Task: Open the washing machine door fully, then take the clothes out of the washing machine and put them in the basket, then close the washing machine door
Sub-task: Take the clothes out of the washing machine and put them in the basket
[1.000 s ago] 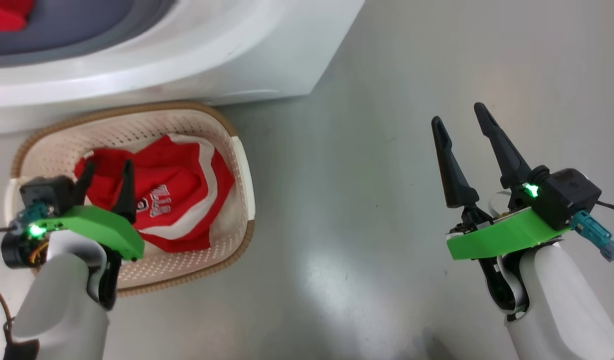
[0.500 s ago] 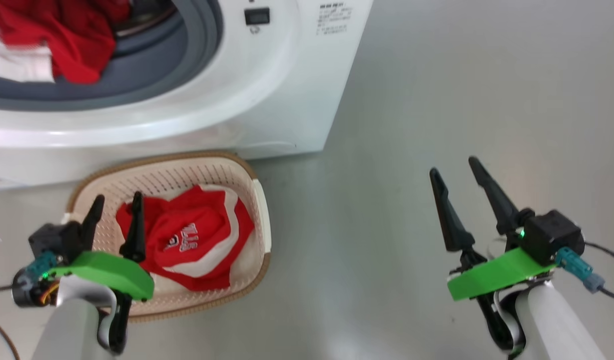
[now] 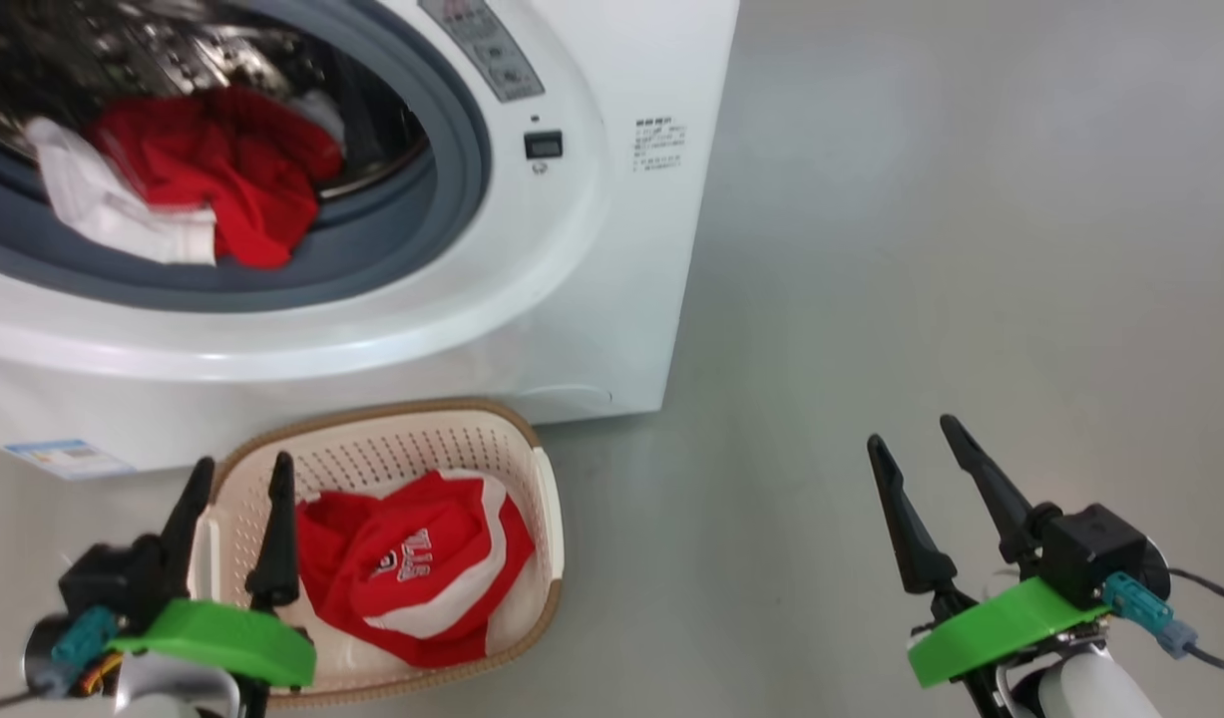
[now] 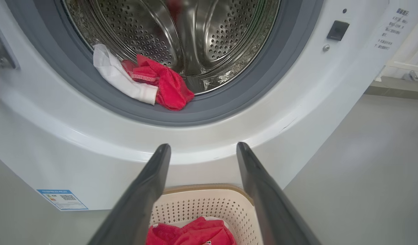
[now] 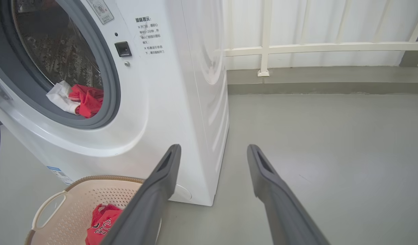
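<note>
Left gripper (image 3: pixel 243 462): mine, fingers apart, empty, above basket (image 3: pixel 372 411) left rim. Right gripper (image 3: pixel 911 432): mine, fingers apart, empty, over floor (image 3: pixel 921 249). One garment (image 3: pixel 412 568) in basket. Second garment (image 3: pixel 222 170) at drum (image 4: pixel 202 30) front lip, touching ring (image 3: pixel 452 199). Risks: shallow pinch drops cloth short of basket; fingers snag ring.

washer (image 3: pixel 621 299) white | print (image 3: pixel 658 146) dark | ring (image 3: pixel 462 189) grey | drum (image 4: pixel 212 41) steel, perforated | label (image 3: pixel 68 459) blue | drum garment (image 3: pixel 222 170) red, white | basket garment (image 3: pixel 412 568) red, white stripes, white lettering | basket (image 3: pixel 402 454) cream, perforated, brown rim | floor (image 3: pixel 971 249) grey | wall (image 5: pixel 314 20) white | left pincer (image 3: pixel 244 462), right pincer (image 3: pixel 911 432) black, green mounts
</note>
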